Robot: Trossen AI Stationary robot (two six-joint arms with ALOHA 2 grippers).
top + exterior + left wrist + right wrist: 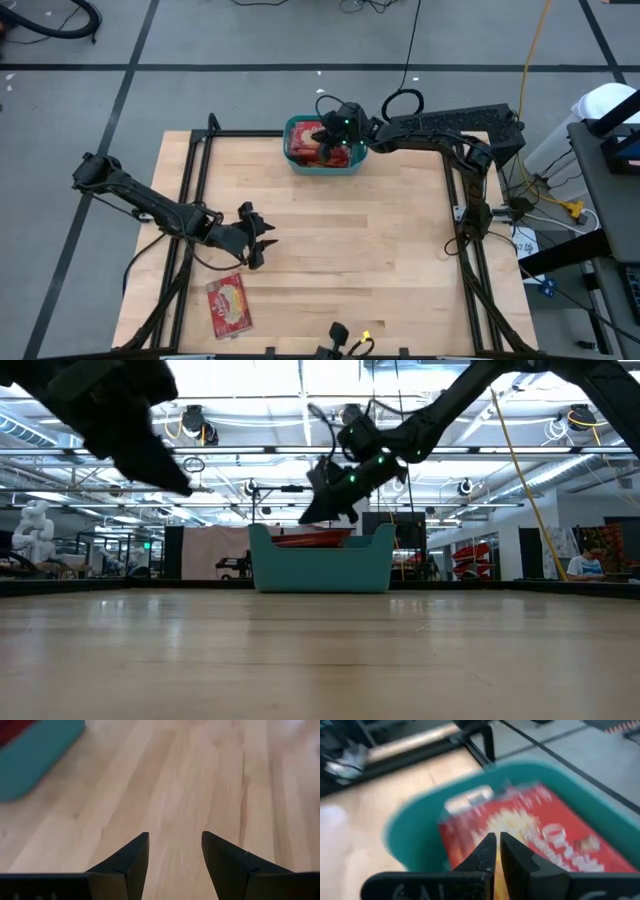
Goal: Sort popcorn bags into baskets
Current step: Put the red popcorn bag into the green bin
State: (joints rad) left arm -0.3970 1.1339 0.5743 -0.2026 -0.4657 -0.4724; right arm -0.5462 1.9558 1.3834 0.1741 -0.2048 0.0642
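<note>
The teal basket [325, 170] stands at the table's far edge, with red popcorn bags [300, 146] lying flat inside it; the right wrist view shows the top bag [545, 825] with its cream label. My right gripper [497, 837] hovers over the basket [320, 565], above its rim, fingers shut and holding nothing. One more red bag [228, 305] lies flat on the table near the near-left corner. My left gripper [262, 242] is open above bare wood at the table's left, just beyond that bag, and nothing sits between its fingers [135, 855].
A black metal frame [200, 160] runs along the table's sides. Bare wood spans the middle of the table [380, 250] between the basket and the near edge. A small black-and-yellow item [350, 340] sits at the near edge.
</note>
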